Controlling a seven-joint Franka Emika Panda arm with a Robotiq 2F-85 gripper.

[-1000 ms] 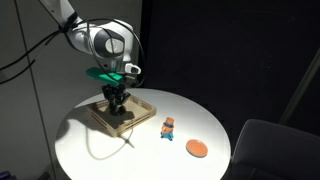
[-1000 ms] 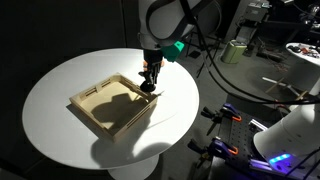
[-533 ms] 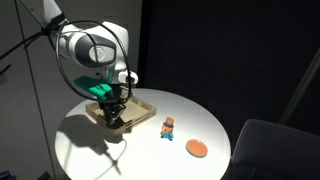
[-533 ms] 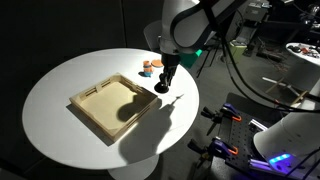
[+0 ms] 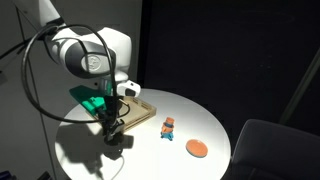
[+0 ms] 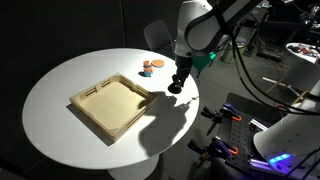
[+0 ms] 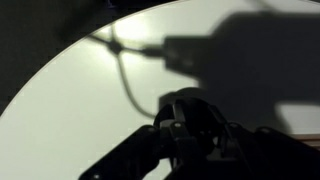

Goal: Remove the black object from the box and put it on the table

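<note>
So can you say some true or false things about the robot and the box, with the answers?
1. The gripper hangs over the box. False: it is beside the box, over the white table.
2. The box looks empty. True.
3. The orange disc lies in the box. False: it lies on the table.
4. The gripper holds the black object. True, as far as the views show.

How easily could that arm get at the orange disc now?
Probably yes: the open tabletop leaves the way to the orange disc free, but its pincer seems occupied with the black object.
</note>
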